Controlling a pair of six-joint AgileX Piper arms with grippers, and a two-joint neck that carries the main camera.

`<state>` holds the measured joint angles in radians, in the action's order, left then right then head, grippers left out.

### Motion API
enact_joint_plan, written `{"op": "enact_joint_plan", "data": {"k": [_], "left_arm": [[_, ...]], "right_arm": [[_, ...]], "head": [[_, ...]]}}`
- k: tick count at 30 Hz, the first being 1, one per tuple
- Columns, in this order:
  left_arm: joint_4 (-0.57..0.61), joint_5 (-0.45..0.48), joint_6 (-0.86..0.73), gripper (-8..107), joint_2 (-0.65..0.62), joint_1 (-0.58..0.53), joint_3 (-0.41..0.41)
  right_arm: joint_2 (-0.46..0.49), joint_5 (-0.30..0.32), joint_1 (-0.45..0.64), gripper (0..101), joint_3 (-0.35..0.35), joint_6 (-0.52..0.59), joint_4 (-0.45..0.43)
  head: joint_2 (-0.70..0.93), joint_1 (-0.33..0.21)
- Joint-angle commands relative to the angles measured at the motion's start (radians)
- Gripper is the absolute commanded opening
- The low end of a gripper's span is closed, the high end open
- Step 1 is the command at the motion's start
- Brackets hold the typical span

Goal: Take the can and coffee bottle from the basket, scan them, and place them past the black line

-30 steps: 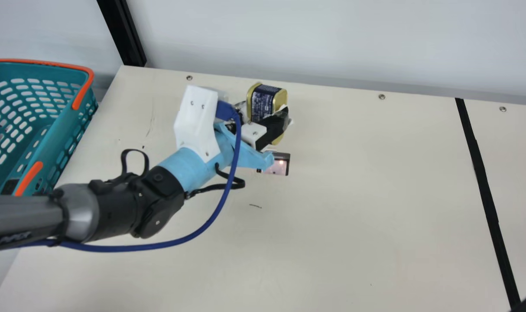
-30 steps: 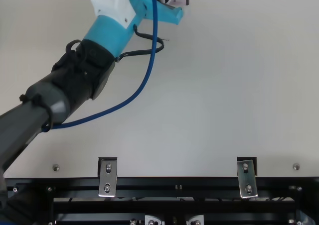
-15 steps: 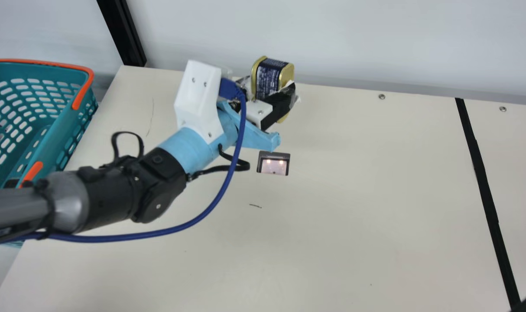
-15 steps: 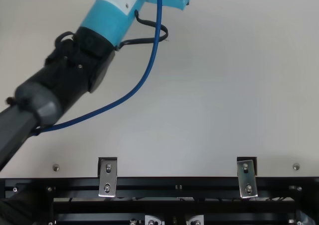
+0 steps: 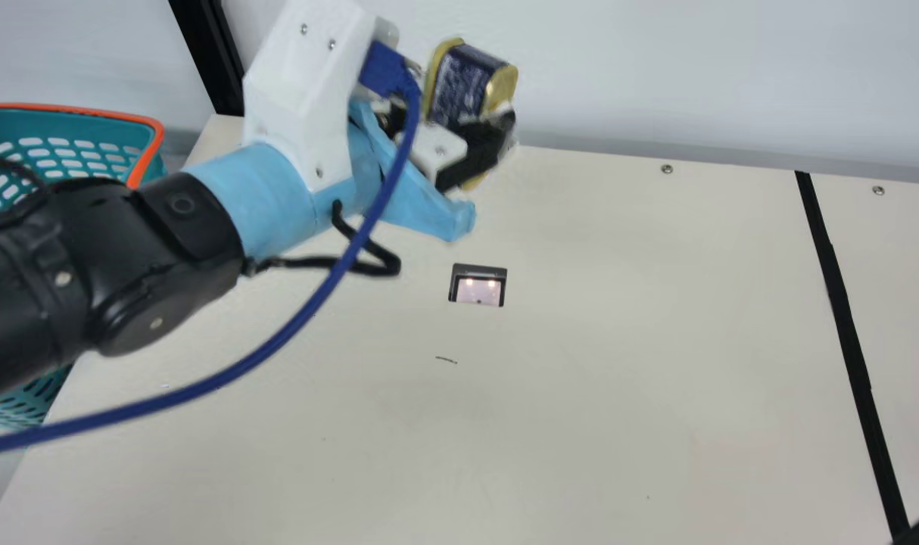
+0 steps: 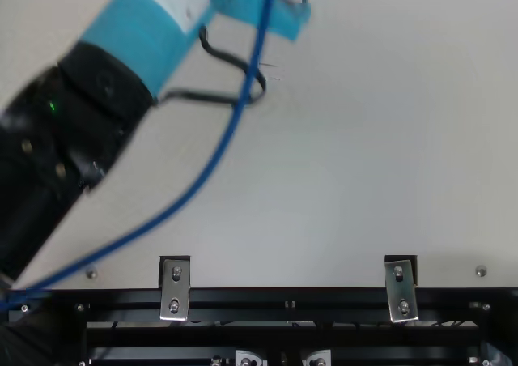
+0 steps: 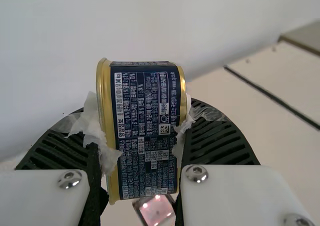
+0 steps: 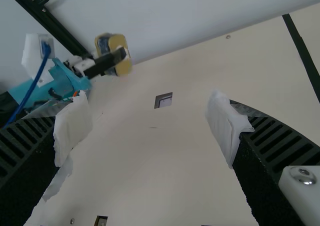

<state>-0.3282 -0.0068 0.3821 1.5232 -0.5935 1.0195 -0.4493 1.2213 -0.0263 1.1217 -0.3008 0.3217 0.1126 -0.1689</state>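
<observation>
- By a slip of loose tape, the can (image 7: 145, 131) could be dropped onto the tabletop (image 5: 618, 378).
- The basket (image 5: 66, 109), at ten o'clock in the main view, is partly covered by the left arm (image 5: 270, 197); its contents cannot be made out.
- The left tool (image 7: 142, 131) is clamped on the can, whose far side is hidden; the right tool (image 8: 150, 128) is spread.
- The can is held aloft, at twelve o'clock from the scanner (image 5: 478, 285); a scan could be missed through poor angling.
</observation>
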Motion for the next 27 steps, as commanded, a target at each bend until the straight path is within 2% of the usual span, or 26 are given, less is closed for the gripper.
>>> {"op": "enact_joint_plan", "data": {"k": [1, 5, 8, 11, 17, 21, 27], "left_arm": [[-0.02, 0.203, -0.031, 10, -0.013, -0.078, -0.028], [0.154, 0.349, -0.28, 10, -0.041, -0.124, -0.071], [0.3, 0.466, -0.517, 10, -0.067, -0.094, -0.062], [0.411, 0.604, -0.742, 10, -0.084, -0.014, 0.006], [0.545, 0.847, -1.083, 10, -0.051, 0.176, 0.159], [0.602, 0.936, -1.231, 10, -0.004, 0.248, 0.208], [0.712, 0.99, -1.391, 10, 0.066, 0.271, 0.22]], "right_arm": [[0.0, 0.0, 0.0, 101, 0.0, 0.0, 0.0], [0.0, 0.0, 0.0, 101, 0.0, 0.0, 0.0], [0.0, 0.0, 0.0, 101, 0.0, 0.0, 0.0], [0.0, 0.0, 0.0, 101, 0.0, 0.0, 0.0], [0.0, 0.0, 0.0, 101, 0.0, 0.0, 0.0], [0.0, 0.0, 0.0, 101, 0.0, 0.0, 0.0], [0.0, 0.0, 0.0, 101, 0.0, 0.0, 0.0]], "head": [[-0.006, -0.004], [-0.006, -0.004], [-0.006, -0.004], [-0.006, -0.004], [-0.006, -0.004], [-0.006, -0.004], [-0.006, -0.004]]}}
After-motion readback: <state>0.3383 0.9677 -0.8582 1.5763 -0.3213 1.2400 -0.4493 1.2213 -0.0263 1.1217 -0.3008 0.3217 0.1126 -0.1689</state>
